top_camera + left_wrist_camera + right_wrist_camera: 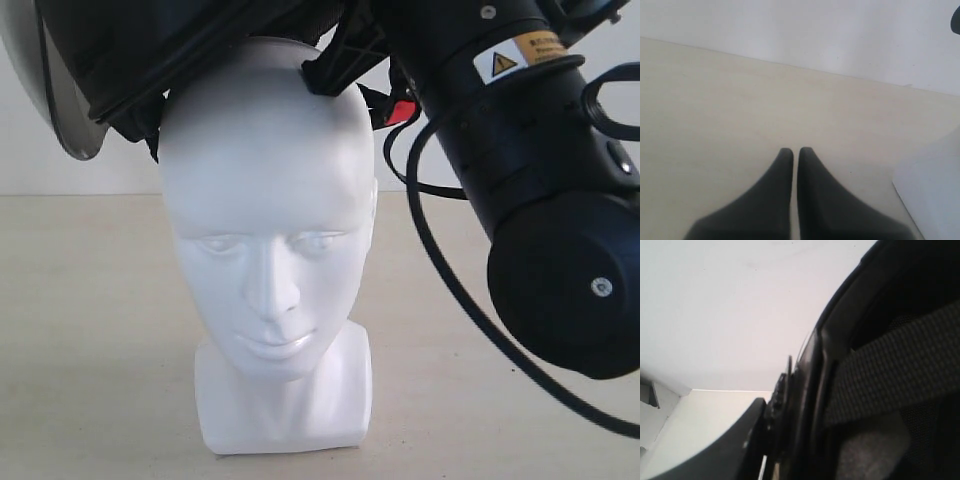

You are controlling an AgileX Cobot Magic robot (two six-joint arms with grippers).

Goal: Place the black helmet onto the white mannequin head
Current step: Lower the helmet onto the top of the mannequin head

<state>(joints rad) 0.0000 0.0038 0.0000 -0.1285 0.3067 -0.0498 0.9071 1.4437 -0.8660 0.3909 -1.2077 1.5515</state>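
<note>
The white mannequin head (270, 220) stands upright on the table, face toward the exterior camera. The black helmet (150, 50) rests tilted on its crown, its tinted visor (50, 90) hanging off to the upper left and the red buckle clip (403, 108) dangling behind the head. In the right wrist view my right gripper (785, 405) is shut on the helmet's rim (840, 340); one finger (735, 450) shows outside the shell, the other is hidden inside beside a chin strap (900, 365). My left gripper (795, 150) is shut and holds nothing, low over the table.
The right arm's black body (540, 180) and its cable (450, 280) fill the space right of the head. The beige table (90, 330) meets a white wall behind. In the left wrist view a white block (935, 190), probably the mannequin's base, sits beside the left gripper.
</note>
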